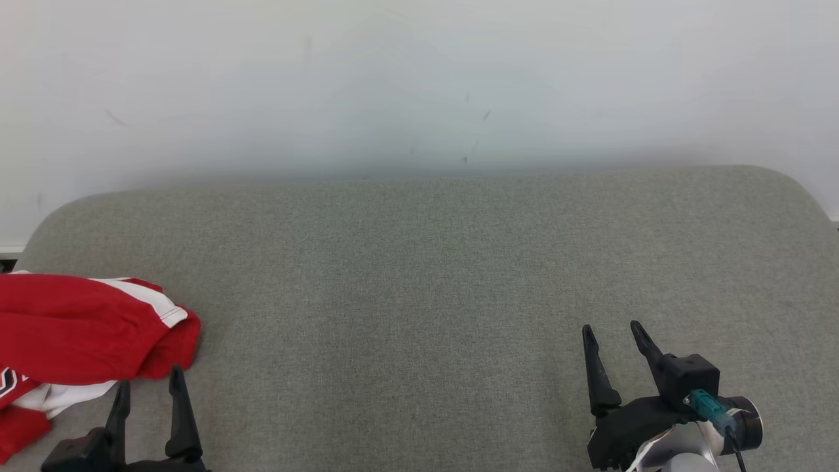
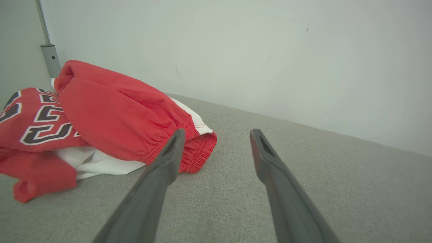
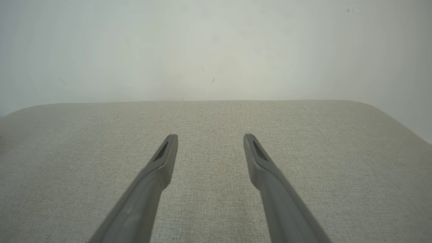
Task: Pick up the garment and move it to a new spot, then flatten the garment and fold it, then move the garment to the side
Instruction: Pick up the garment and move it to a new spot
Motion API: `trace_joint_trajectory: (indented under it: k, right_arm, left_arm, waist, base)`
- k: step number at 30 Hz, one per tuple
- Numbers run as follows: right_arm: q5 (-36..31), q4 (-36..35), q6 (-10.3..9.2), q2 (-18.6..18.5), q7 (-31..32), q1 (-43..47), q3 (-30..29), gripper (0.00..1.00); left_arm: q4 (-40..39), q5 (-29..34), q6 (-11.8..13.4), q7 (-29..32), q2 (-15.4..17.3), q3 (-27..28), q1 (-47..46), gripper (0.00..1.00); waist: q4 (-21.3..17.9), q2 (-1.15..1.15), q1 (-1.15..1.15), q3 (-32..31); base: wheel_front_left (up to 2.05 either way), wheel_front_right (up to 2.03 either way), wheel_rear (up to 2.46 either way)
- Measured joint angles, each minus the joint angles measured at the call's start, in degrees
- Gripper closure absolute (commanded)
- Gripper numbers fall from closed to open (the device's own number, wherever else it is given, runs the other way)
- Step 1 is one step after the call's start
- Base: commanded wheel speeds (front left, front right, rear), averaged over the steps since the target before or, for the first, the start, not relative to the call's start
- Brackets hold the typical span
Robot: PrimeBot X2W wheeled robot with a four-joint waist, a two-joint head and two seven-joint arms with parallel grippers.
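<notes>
- The wall (image 1: 419, 78) is pale and plain with a few faint scuffs. It rises behind the work surface across the whole head view.
- The pad (image 1: 419, 295) is a grey woven fabric surface with rounded far corners, and it butts against the wall.
- The garment (image 1: 78, 328) lies crumpled on the pad at its far left, partly cut off by the edge of the head view. It is red with a white band and white lining. In the left wrist view the garment (image 2: 111, 114) is a loose heap whose gathered red hem (image 2: 199, 148) faces the fingers.
- The right gripper (image 1: 611, 326) hovers at the lower right of the pad, well apart from the garment. Its jaws stand wide, and the right wrist view shows bare pad between the right gripper (image 3: 210, 136) fingers.
- The left gripper (image 1: 149, 379) sits at the lower left, just beside the near edge of the garment. Its jaws are spread wide and grip nothing. In the left wrist view of the left gripper (image 2: 218, 131), one fingertip overlaps the hem; whether it touches cannot be told.
- A grey rail (image 2: 50, 55) runs up the wall behind the heap.
- Black letters (image 2: 37, 125) edged in white show on the red cloth, too folded to read.
</notes>
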Motion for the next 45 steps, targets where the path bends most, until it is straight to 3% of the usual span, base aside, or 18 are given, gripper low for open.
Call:
trace_joint_trajectory:
  k: [6, 27, 35, 45]
  right_arm:
    - [-2.7, -0.2, -0.97, 0.1, -1.3, 0.0, 0.0, 0.0]
    - [0.9, -0.9, -0.98, 0.5, -1.5, 0.5, -1.2, 0.0]
    - [1.6, -1.0, -0.98, 0.5, -1.7, 1.2, -1.3, 0.0]
    - [1.9, -0.3, -0.98, 0.6, -1.4, 1.5, -0.7, 0.0]
  left_arm:
    - [-0.3, 4.8, 0.9, -0.5, 0.4, 0.0, 1.2, 0.0]
    - [-0.7, 5.7, 0.9, 0.7, 1.0, -0.2, 1.2, 0.0]
    - [-0.5, 6.2, 0.9, 2.1, 1.3, -0.8, 0.9, 0.0]
    - [-0.3, 8.7, 0.9, 3.8, 2.4, -1.4, 0.9, 0.0]
  waist:
    - [0.0, 0.0, 0.0, -0.3]
    - [0.8, 0.0, 0.0, -0.5]
    - [3.5, 0.0, 0.0, -0.4]
    - [9.6, 0.0, 0.0, -0.8]
  base:
    - [0.0, 0.0, 0.0]
    - [0.0, 0.0, 0.0]
    - [0.0, 0.0, 0.0]
    - [0.0, 0.0, 0.0]
